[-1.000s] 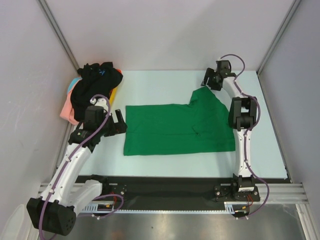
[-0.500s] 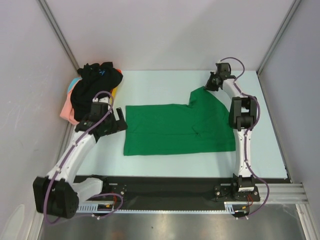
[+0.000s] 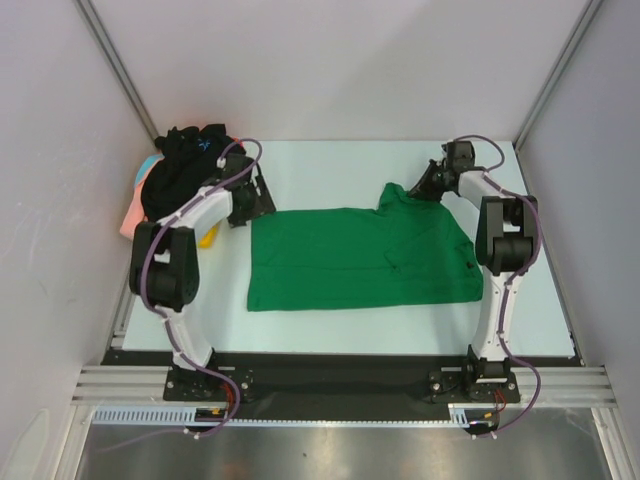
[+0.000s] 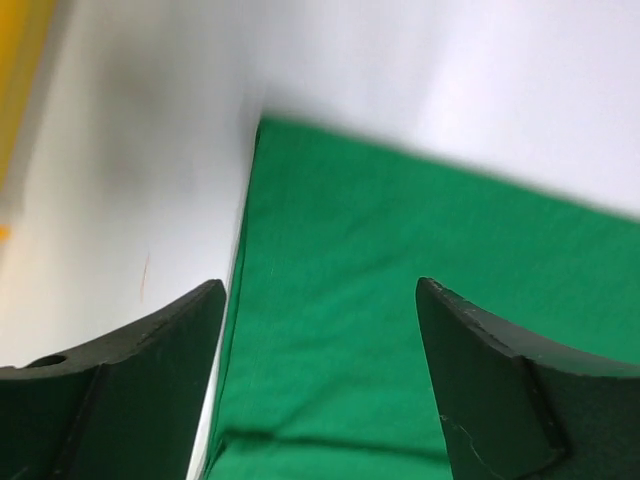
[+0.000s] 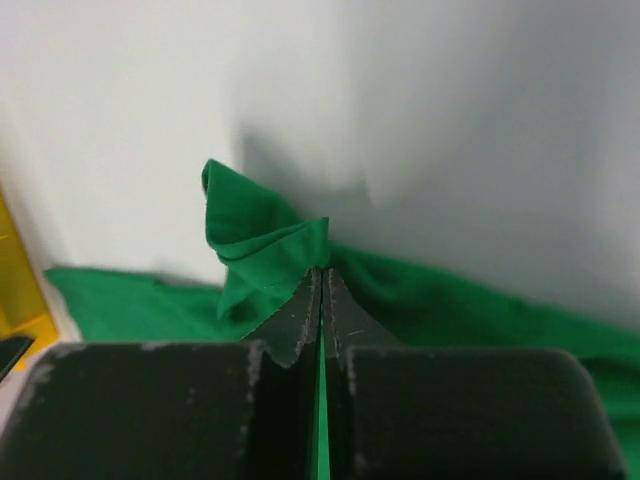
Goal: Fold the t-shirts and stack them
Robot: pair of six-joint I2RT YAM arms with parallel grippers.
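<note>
Mid-table (image 3: 330, 165): green t-shirt (image 3: 360, 258), spread mostly flat, long side running L–R, approx. centred btw. the two arms. Near edge well short of arm bases. Small crease near middle-R. Far R corner bunched into a little peak, raised off the surface.

R gripper (image 3: 428, 186): at far R corner of green t-shirt, closed tight, pinching that bunched corner. Confirmed in R wrist view: fingers pressed together, thin strip of green caught btw. them, crumpled fold standing just past the tips, rest of cloth trailing below and to both sides.

L gripper (image 3: 258, 196): at far L corner of green t-shirt, jaws spread wide, nothing held. In L wrist view: one finger over bare table just outside cloth's L edge, other finger over the green, w/ L edge and far corner btw. them. Hovering above cloth, not touching it.

Far L corner of table: loose heap of other t-shirts, unfolded.
- on top: black t-shirt (image 3: 185, 175) w/ small blue mark (image 3: 205, 146)
- at L side, underneath: pink/orange cloth (image 3: 135, 218)
- peeking out at far L: bit of light blue (image 3: 148, 166)
- at near side, by L arm: bit of yellow (image 3: 208, 238)

Heap just beside L gripper, apart from green t-shirt.
</note>
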